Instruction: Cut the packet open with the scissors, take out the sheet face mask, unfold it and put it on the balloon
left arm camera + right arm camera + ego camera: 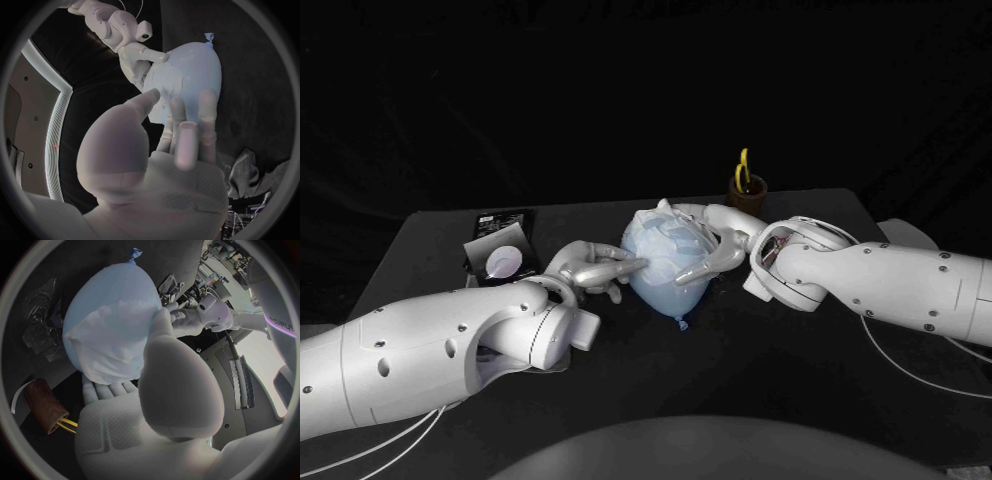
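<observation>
1. My left hand [596,268] is at the near-left side of the balloon [678,292]. One finger is folded in toward the palm and the others have their tips against the balloon, and it grips nothing.
2. My right hand [715,250] is on the opposite side, resting open against the balloon. The fingers lie along one side and the thumb is up against the other.
3. The balloon sits mid-desk between both hands, with its knot pointing back toward me.
4. The sheet mask [666,243] is on the balloon, white and wrinkled. It drapes over the far, rounded end, and the pale blue near the knot is bare.
5. The packet [502,255] lies flat on the desk [776,370], behind my left hand and apart from the balloon.
6. The scissors [743,168] stand with their yellow handles up in a brown cup [750,196], which is at the far edge behind the balloon.
</observation>
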`<state>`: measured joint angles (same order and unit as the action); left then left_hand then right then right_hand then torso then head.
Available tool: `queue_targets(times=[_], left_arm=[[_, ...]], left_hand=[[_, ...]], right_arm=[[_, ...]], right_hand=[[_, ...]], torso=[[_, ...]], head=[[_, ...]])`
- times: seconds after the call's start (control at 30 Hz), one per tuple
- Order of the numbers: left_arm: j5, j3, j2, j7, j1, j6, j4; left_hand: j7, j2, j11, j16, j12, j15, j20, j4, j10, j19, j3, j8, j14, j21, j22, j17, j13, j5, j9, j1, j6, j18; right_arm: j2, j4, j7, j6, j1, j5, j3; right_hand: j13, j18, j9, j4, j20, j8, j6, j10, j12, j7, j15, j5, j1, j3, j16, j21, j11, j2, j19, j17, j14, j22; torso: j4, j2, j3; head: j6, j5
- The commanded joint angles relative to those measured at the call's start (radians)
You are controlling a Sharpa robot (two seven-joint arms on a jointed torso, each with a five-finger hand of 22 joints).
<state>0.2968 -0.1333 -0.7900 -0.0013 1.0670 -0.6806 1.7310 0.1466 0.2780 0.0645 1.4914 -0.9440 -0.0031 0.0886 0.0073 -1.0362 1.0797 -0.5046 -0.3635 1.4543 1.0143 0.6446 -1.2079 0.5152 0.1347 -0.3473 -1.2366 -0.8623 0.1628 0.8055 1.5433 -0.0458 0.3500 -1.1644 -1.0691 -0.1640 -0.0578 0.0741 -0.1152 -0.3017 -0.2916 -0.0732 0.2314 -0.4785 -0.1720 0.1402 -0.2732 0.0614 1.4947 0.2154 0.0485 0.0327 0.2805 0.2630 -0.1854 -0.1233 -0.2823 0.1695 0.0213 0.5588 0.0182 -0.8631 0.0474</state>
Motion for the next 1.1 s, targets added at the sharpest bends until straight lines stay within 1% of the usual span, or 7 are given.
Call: queue_targets(times=[0.03,0.3,0.47,0.7,0.83,1.03,1.1], left_arm=[[0.014,0.001,0.007,0.015,0.0,0.052,0.001],[0.013,0.001,0.009,0.013,0.0,0.05,-0.003],[-0.003,0.001,0.013,0.036,0.0,0.037,-0.004],[-0.026,0.001,0.021,0.072,0.0,0.021,-0.005],[-0.031,0.002,0.025,0.082,0.0,0.015,-0.005],[-0.034,0.002,0.027,0.076,0.0,0.005,-0.008],[-0.034,0.002,0.027,0.074,0.0,0.002,-0.009]], left_hand=[[0.003,-0.002,0.001,-0.004,0.004,0.002,0.002,0.002,0.007,-0.008,0.011,0.009,-0.005,-0.007,-0.004,0.003,-0.002,-0.007,0.004,-0.012,0.009,0.017],[0.005,-0.008,0.004,-0.003,0.002,0.004,0.004,0.008,0.007,-0.007,0.023,0.013,-0.006,-0.007,-0.003,0.003,-0.002,-0.017,0.01,-0.016,0.007,0.016],[0.0,-0.022,-0.001,0.0,-0.006,0.001,0.004,0.014,-0.004,0.003,0.029,0.011,-0.002,0.001,0.009,-0.006,-0.001,-0.018,0.016,-0.029,-0.012,0.015],[-0.016,-0.052,-0.016,0.018,-0.008,-0.012,-0.006,0.025,-0.033,0.034,0.021,0.009,0.025,0.03,0.049,-0.073,-0.006,-0.024,0.03,-0.057,-0.058,0.008],[-0.023,-0.059,-0.024,0.026,-0.005,-0.019,-0.013,0.029,-0.049,0.053,0.017,0.009,0.037,0.047,0.073,-0.104,-0.009,-0.036,0.037,-0.067,-0.082,0.003],[-0.027,-0.062,-0.028,0.031,-0.004,-0.023,-0.017,0.032,-0.063,0.072,0.016,0.009,0.046,0.067,0.1,-0.127,-0.009,-0.044,0.043,-0.072,-0.1,-0.002],[-0.032,-0.067,-0.033,0.035,-0.017,-0.027,-0.02,0.034,-0.082,0.085,0.014,0.004,0.053,0.08,0.117,-0.142,0.01,-0.048,0.045,-0.077,-0.12,-0.005]], right_arm=[[-0.004,0.006,0.0,-0.047,0.009,-0.001,-0.006],[-0.004,0.006,-0.001,-0.047,0.009,-0.001,-0.006],[-0.003,0.007,-0.001,-0.047,0.009,-0.001,-0.006],[-0.004,0.007,-0.003,-0.047,0.009,-0.001,-0.006],[-0.005,0.007,-0.003,-0.048,0.009,0.0,-0.006],[-0.004,0.007,-0.004,-0.047,0.009,0.0,-0.006],[-0.004,0.007,-0.004,-0.047,0.009,0.0,-0.006]], right_hand=[[-0.002,0.006,0.0,0.0,-0.002,-0.003,0.003,-0.006,-0.003,0.161,-0.002,-0.002,-0.003,0.004,0.001,0.006,0.001,0.006,-0.007,0.001,0.004,-0.001],[-0.001,0.006,0.0,0.0,-0.002,-0.003,0.004,-0.005,-0.003,0.161,-0.002,-0.002,-0.002,0.004,0.001,0.006,0.001,0.005,-0.006,0.001,0.005,-0.002],[-0.002,0.006,-0.002,0.0,-0.002,-0.004,0.006,-0.006,-0.003,0.161,-0.002,-0.002,-0.002,0.003,0.001,0.006,0.001,0.004,-0.006,0.001,0.004,-0.001],[-0.002,0.005,-0.002,0.0,-0.002,-0.004,0.008,-0.008,-0.004,0.161,-0.002,-0.002,-0.002,0.001,0.001,0.006,0.001,0.002,-0.007,0.001,0.003,-0.001],[-0.002,0.005,-0.003,0.0,-0.002,-0.005,0.009,-0.009,-0.004,0.161,-0.002,-0.003,-0.002,0.0,0.001,0.006,0.001,0.001,-0.007,0.001,0.002,-0.002],[-0.002,0.005,-0.003,0.0,-0.002,-0.005,0.009,-0.009,-0.004,0.161,-0.002,-0.003,-0.002,0.0,0.001,0.006,0.001,0.001,-0.007,0.001,0.002,-0.002],[-0.002,0.005,-0.003,0.0,-0.002,-0.005,0.009,-0.009,-0.004,0.161,-0.002,-0.003,-0.002,0.0,0.001,0.006,0.001,0.001,-0.007,0.001,0.002,-0.002]], torso=[[-0.0002,0.0,-0.0007],[-0.0001,0.0,-0.0004],[-0.0004,0.0,-0.0004],[-0.0001,0.0,-0.0005],[-0.0005,0.0,-0.0003],[0.0,-0.001,-0.0001],[0.0001,-0.001,0.0001]], head=[[0.002,0.001],[0.002,0.003],[0.002,0.003],[0.002,0.003],[0.001,0.003],[0.001,0.004],[0.001,0.005]])
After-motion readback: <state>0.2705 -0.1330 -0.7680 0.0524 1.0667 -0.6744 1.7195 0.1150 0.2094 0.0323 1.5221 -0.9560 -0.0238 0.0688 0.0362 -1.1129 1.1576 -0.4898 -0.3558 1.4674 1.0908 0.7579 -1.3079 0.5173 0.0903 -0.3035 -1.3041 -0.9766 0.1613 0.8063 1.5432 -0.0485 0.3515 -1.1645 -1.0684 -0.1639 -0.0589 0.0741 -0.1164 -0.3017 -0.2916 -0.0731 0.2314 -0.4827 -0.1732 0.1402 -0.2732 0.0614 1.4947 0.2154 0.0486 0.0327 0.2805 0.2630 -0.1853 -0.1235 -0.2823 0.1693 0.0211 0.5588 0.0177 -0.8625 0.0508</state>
